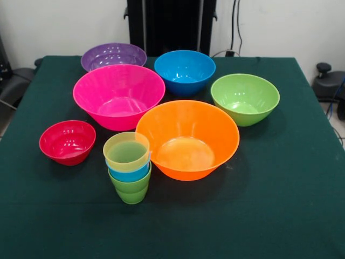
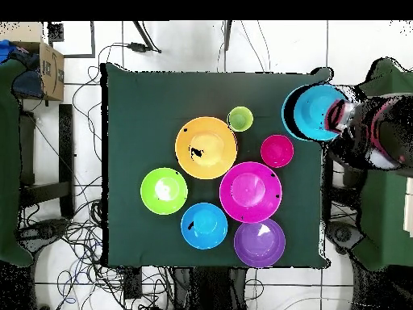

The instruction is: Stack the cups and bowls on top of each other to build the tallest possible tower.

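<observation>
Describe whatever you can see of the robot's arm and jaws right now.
The overhead view shows the arm at the right edge, beside a blue bowl. In the front view only the black pedestal shows, with two pale vertical strips on it and dark cables hanging beside it.

On the dark green cloth-covered worktop (image 1: 280, 205) we see a tower of nested plastic tumblers (image 1: 128, 166), green lowest, blue between, translucent yellow topmost, just beside the large glossy orange bowl (image 1: 187, 139). A small red bowl (image 1: 67, 142) sits near its other side.
</observation>
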Tool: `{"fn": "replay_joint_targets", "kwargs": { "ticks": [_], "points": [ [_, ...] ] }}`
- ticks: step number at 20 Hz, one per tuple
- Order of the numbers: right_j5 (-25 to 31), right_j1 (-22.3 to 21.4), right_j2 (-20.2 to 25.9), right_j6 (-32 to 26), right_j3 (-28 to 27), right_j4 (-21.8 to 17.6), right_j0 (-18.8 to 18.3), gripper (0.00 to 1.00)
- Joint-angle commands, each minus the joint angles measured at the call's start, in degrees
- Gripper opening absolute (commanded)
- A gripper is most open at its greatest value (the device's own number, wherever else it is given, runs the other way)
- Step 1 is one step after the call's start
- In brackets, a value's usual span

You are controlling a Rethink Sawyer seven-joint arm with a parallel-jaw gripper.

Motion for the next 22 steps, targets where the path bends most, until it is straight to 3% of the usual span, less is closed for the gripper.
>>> {"fn": "replay_joint_targets", "kwargs": {
  "ticks": [1, 11, 19, 20, 22],
  "points": [
    [8.95, 0.54, 1.66, -14.92, -1.05, 0.04, -0.63, 0.00],
    [12.01, 1.53, 2.40, -15.24, -4.53, -0.42, 0.16, 0.00],
    [18.18, 2.31, 3.20, -15.56, -10.40, -0.57, 1.70, 0.00],
    [22.89, 2.44, 3.71, -15.80, -14.62, -0.84, 2.65, 0.00],
    [24.65, 2.48, 3.85, -15.97, -15.83, -1.17, 2.96, 0.00]
  ]
}}
